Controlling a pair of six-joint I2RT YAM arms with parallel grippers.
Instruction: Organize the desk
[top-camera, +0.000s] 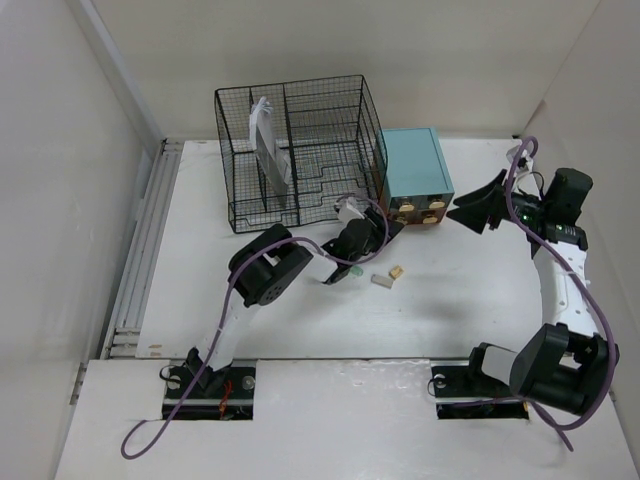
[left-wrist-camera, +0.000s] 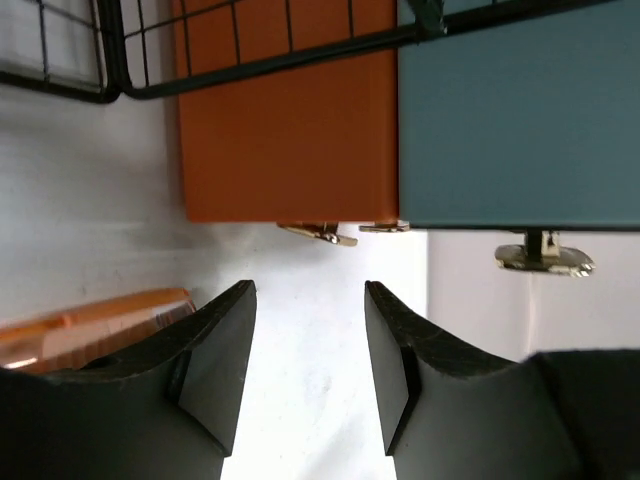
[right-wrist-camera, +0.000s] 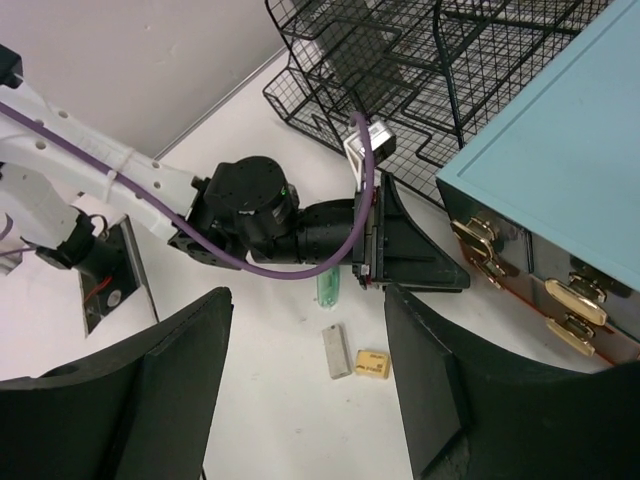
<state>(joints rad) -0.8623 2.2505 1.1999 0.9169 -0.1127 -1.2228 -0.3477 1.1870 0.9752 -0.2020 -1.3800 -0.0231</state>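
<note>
Left gripper (left-wrist-camera: 310, 300) is open with a clear gap between its fingers and holds nothing. It faces the brown wooden drawer front (left-wrist-camera: 285, 120) of the teal box (top-camera: 415, 165), which stands at the far side of the wide white matte desk (top-camera: 300, 325). Right gripper (right-wrist-camera: 305, 300) hangs wide open and also empty, to the right of the box. I judge that the step in hand is reaching for a drawer, so that loose things can go inside. The next move calls for closing the fingers around the small brass handle (left-wrist-camera: 320, 233) just ahead of them. The black wire-mesh rack (top-camera: 295, 150) stands just beside the box and leaves little room there. A grey bar (right-wrist-camera: 336, 350), a small yellow block (right-wrist-camera: 372, 364) and a green piece (right-wrist-camera: 328, 288) lie near the arm.
</note>
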